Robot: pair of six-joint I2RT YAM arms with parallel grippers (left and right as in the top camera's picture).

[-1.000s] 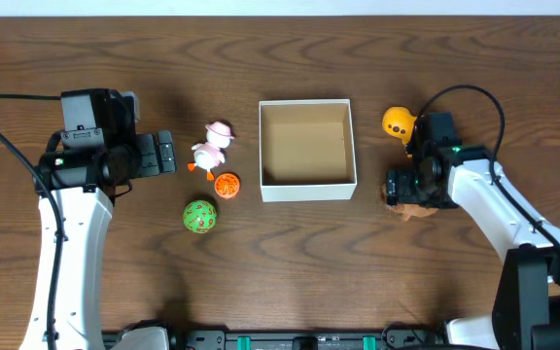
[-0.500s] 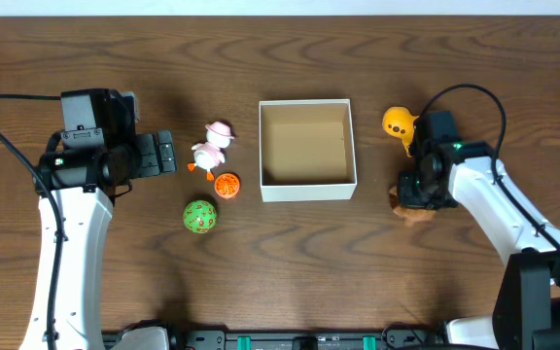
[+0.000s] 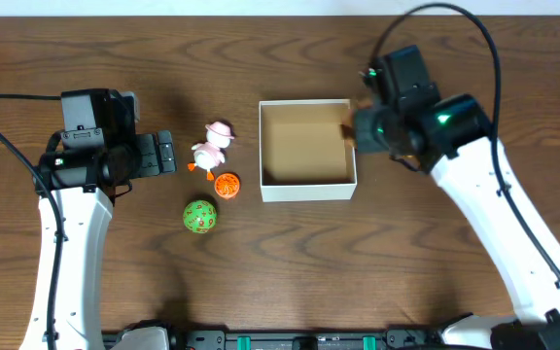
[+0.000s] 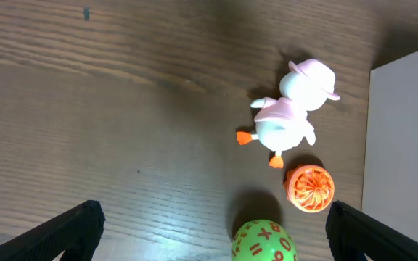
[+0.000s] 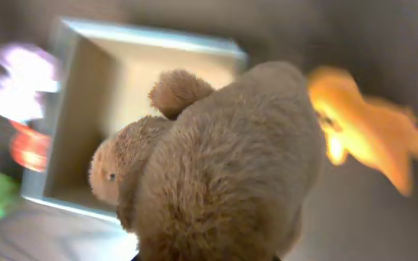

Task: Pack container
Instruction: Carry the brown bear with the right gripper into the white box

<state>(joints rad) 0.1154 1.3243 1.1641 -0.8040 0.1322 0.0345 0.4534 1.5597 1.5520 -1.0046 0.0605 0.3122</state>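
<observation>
The right gripper [image 3: 351, 129] has a brown plush toy [image 5: 223, 167] clamped in it. The fur hides the fingers in the wrist view, but the toy hangs clear of the table [image 3: 406, 272], so I take it as gripped. It is over the right wall of the container [image 3: 304, 146], which sits in the middle of the table with nothing in it yet.

To do this well, I'd say the toy wants to come further in over the brown floor and go down below the white wall before the jaws part. Let go here and it could catch the rim and tip outward. Tucking it toward a corner would leave room for the others.

The right arm is raised and reaches in from the right side, wrist over the box edge, camera looking down past the plush. The left arm rests well to the left, and the left gripper [image 3: 163, 154] has its fingers [image 4: 71, 228] spread wide, facing the pink duck [image 3: 212, 146], orange ball [image 3: 227, 184] and green ball [image 3: 199, 216].
</observation>
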